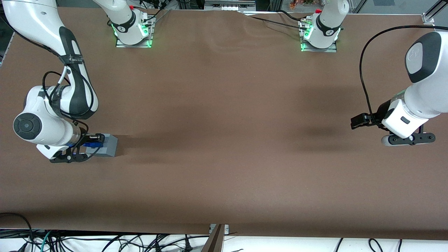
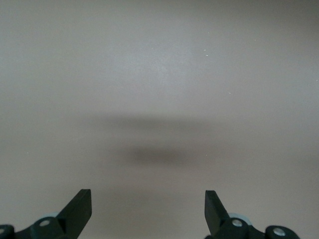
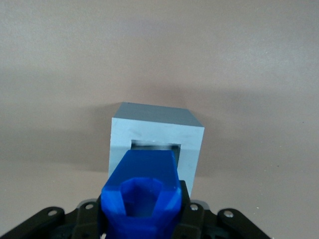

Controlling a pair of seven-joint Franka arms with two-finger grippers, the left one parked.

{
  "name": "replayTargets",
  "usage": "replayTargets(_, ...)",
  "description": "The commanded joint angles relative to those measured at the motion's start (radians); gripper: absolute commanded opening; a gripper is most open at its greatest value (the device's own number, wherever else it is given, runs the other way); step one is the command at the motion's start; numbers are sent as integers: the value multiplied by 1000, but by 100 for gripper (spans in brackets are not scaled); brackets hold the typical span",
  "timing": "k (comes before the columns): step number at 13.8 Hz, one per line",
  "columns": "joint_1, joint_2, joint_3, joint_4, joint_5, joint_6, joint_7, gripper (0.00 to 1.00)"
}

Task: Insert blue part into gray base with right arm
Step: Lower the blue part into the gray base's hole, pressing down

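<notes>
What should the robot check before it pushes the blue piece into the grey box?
1. Blue part held in the pincer: ok.
2. Pincer over the gray base, at the working arm's end of the table: ok.
3. Square recess in the base's top is open, nothing in it: ok.
4. Blue part's tip lined up with the recess: looks close, cannot tell exactly.
5. Blue part already seated inside: not ok, not yet in.
6. Base sitting flat on the table: ok.
</notes>
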Motion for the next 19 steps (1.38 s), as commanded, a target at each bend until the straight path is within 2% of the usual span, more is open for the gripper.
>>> replayTargets(1, -14, -14, 13, -16, 6, 3, -26, 21)
replayTargets(15, -26, -8, 16, -12, 11, 23, 6, 21)
replayTargets(19, -26, 0, 16, -9, 36, 45, 5, 21)
